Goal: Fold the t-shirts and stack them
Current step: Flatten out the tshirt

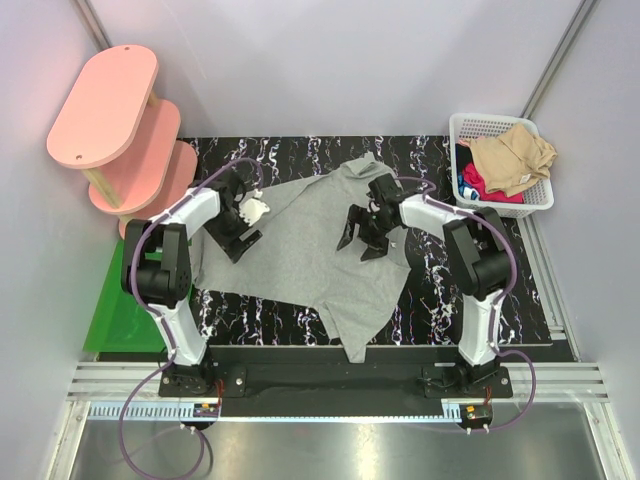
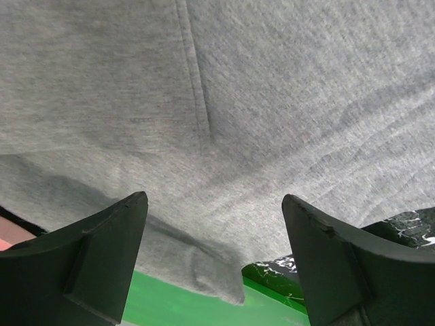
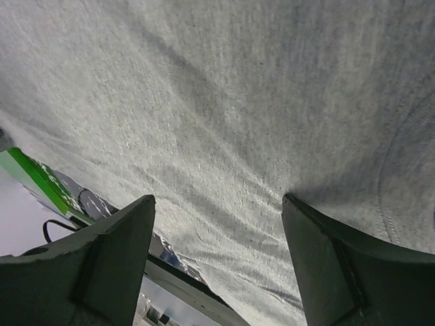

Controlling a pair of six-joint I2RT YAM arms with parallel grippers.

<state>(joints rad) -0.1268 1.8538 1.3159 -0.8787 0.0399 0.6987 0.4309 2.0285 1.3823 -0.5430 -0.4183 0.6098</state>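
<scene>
Dark fingers of the left gripper point(image 2: 214, 204) filled the bottom of its wrist view. They stood wide apart with nothing clamped between them, and mostly grey cloth lay beyond. The right gripper point(image 3: 217, 204) was spread just as wide and also held nothing. Whether either gripper's fingertips touched the fabric could not be told.

From overhead, counting from the left, there was one pink shelf point(image 1: 105, 105) of three tiers at 10 o'clock. One green mat point(image 1: 120, 320) lay at 8 o'clock, partly hidden under the left arm and the pink shelf. Two arms reached in over the middle, and one white basket point(image 1: 470, 125) sat at 2 o'clock.

One grey t-shirt point(image 1: 300, 250) lay spread across the centre of the black marbled table. It was plain heather grey, skewed and softly wrinkled, with a point of cloth reaching toward 12 o'clock. Another corner trailed over the near edge at 6 o'clock. Both grippers covered parts of it. The neck opening could not be made out from above, though a curved seam showed at 3 o'clock in the right wrist view.

In the basket lay one tan t-shirt point(image 1: 515, 155), crumpled on top and spilling over the rim. One red t-shirt point(image 1: 485, 185) lay mostly buried beneath it. A dark scrap at the basket's left side was too small to identify.
</scene>
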